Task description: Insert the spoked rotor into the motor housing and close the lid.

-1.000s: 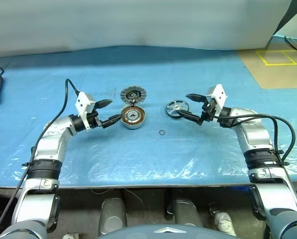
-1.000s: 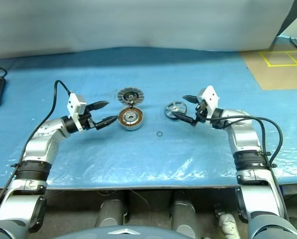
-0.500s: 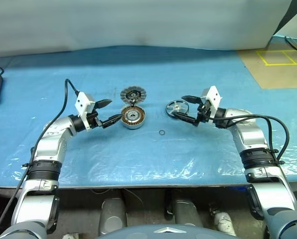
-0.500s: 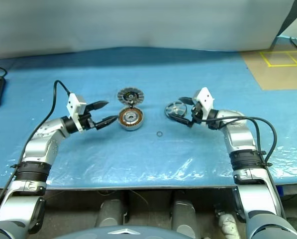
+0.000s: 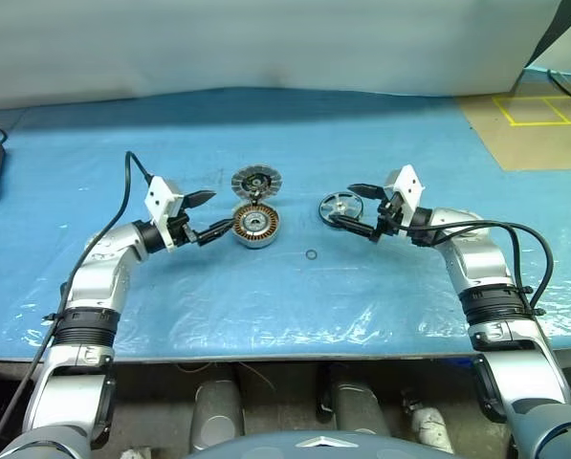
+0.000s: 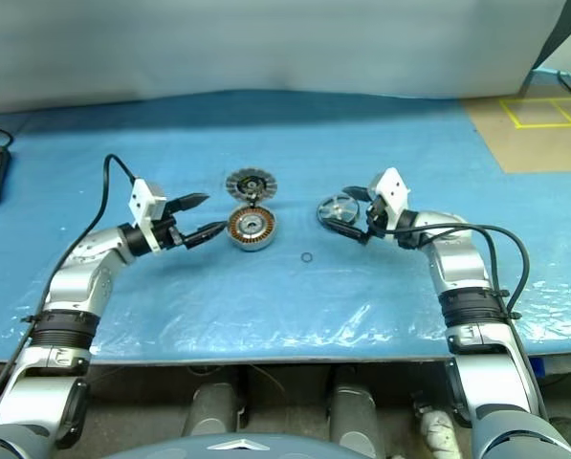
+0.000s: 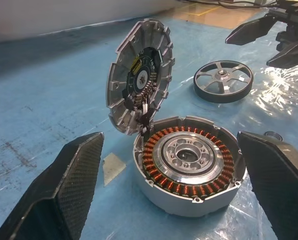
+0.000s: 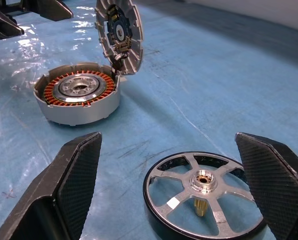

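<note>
Blue surface (image 5: 295, 296) mid-frame: rotor (image 5: 340, 207) lying outside housing (image 5: 256, 226), lid (image 5: 256, 181) standing open; both grippers' fingers (image 5: 365, 191) hovering apart, empty.

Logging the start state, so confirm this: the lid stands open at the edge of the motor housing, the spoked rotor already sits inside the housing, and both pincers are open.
One thing is wrong: the spoked rotor lies on the blue sheet, apart from the motor housing, as the right wrist view shows. The lid does stand open at its edge, and the left pincer and right pincer are open.
</note>
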Motion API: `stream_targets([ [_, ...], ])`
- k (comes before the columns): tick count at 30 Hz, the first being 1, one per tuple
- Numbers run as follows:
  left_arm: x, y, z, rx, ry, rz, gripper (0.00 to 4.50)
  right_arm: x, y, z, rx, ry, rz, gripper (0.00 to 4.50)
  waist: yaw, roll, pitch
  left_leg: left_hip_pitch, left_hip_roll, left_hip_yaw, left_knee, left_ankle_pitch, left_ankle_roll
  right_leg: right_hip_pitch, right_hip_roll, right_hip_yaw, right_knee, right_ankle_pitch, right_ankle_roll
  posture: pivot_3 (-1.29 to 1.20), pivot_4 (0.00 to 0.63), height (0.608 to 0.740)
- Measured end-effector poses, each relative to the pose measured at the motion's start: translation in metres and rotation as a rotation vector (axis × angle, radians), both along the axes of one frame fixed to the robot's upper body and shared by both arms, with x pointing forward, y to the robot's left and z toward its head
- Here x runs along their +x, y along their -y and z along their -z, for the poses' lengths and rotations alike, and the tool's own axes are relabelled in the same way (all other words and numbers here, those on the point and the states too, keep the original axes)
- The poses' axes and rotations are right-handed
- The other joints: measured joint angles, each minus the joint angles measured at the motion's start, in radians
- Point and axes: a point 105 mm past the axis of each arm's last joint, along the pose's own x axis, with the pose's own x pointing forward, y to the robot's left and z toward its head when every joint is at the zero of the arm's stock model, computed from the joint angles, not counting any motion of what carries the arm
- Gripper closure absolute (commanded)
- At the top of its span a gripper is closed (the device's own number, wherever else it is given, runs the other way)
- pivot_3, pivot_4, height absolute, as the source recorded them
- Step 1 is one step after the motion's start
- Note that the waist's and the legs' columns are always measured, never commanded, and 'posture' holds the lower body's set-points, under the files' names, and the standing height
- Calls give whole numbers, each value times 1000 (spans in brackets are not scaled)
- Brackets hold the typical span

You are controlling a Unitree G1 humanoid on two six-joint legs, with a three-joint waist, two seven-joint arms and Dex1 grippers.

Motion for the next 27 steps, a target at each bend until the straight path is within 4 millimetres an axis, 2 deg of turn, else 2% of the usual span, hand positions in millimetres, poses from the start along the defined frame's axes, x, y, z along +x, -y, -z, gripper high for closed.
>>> stream_targets([
  [8, -1, 2, 4, 0, -11, 1, 0, -2, -9, 5, -135, -29, -105, 42, -1, 0, 0, -1, 0, 1, 0, 0, 0, -1, 0, 1, 0, 0, 0, 0, 150, 740],
  [11, -3, -2, 9, 20, -24, -2, 0, -3, -18, -6, -237, -10, -201, 42, -3, 0, 0, -1, 0, 2, 0, 0, 0, -3, 0, 2, 1, 0, 0, 0, 150, 740],
  [13, -4, -3, 11, 26, -30, -3, 0, -5, -30, -16, -311, 9, -292, 42, -5, 0, 0, -1, 1, 2, 0, 0, 0, -4, 1, 2, 3, 0, 0, 0, 150, 740],
  [16, -5, -3, 11, 27, -29, -1, 0, -16, -67, -33, -381, 69, -479, 42, -6, -2, 0, 0, 2, 2, -1, 0, 0, -4, 2, 2, 4, 0, 0, 0, 150, 740],
  [19, -5, -3, 11, 29, -28, 1, 0, -20, -89, -32, -401, 90, -563, 42, -3, -3, 0, 0, 1, 2, -1, 0, 0, -4, 1, 3, 3, 0, 0, 0, 150, 740],
  [23, -4, 3, 7, 76, -20, 37, 0, -10, -84, -27, -412, 79, -516, 42, 9, -6, 1, -2, -1, 3, 1, 0, 0, -4, 0, 5, 3, 0, -1, 0, 150, 740],
  [27, -2, 23, -14, 181, 38, 187, 0, -6, -67, -25, -418, 70, -454, 42, 13, -8, 1, -2, -1, 3, 1, 0, 0, -4, 0, 6, 3, 0, -1, 0, 150, 740],
])
